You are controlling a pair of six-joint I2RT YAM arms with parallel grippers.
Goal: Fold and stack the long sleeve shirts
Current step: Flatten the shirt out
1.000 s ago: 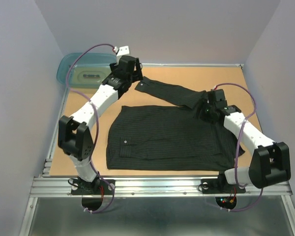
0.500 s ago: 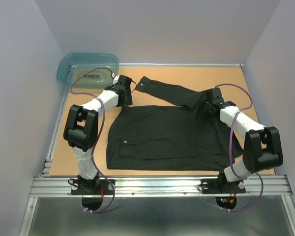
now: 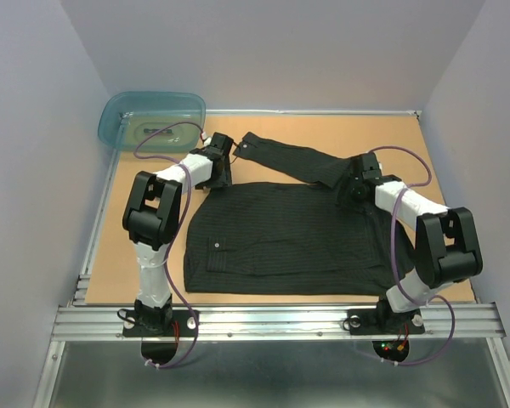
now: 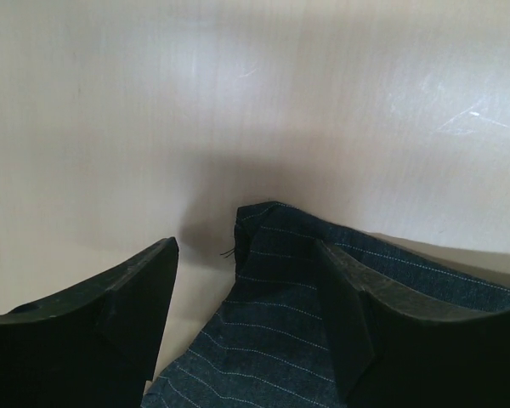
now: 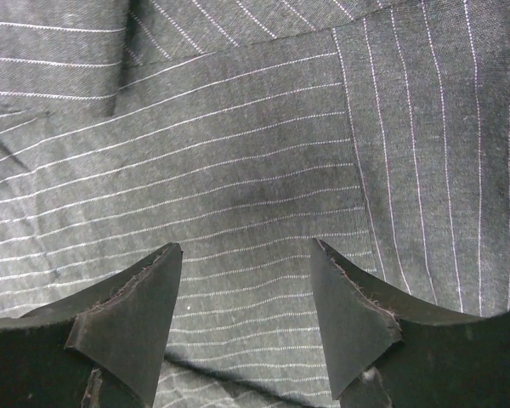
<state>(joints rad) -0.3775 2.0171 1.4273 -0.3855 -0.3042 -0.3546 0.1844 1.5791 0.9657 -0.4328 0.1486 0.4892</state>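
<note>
One long sleeve shirt (image 3: 289,238), black with thin pale pinstripes, lies flat in the middle of the table. One sleeve (image 3: 291,160) stretches toward the far left. My left gripper (image 3: 223,170) is down at the shirt's far left corner. In the left wrist view that corner (image 4: 272,280) lies between the open fingers of the left gripper (image 4: 246,245), and the right finger (image 4: 365,314) rests over the cloth. My right gripper (image 3: 347,191) hovers where the sleeve joins the body. There the right gripper (image 5: 245,245) stands open just above the striped cloth (image 5: 238,153), with nothing pinched.
A translucent teal tub (image 3: 151,119) sits at the far left corner, jutting over the edge of the brown table (image 3: 144,246). Grey walls close in the left, back and right. A metal rail (image 3: 272,319) runs along the near edge by the arm bases.
The left arm has come down from near the sleeve's cuff to the shirt's far left corner, and its jaws have narrowed a little. The right arm folded its elbow upward; its gripper came down a little.
</note>
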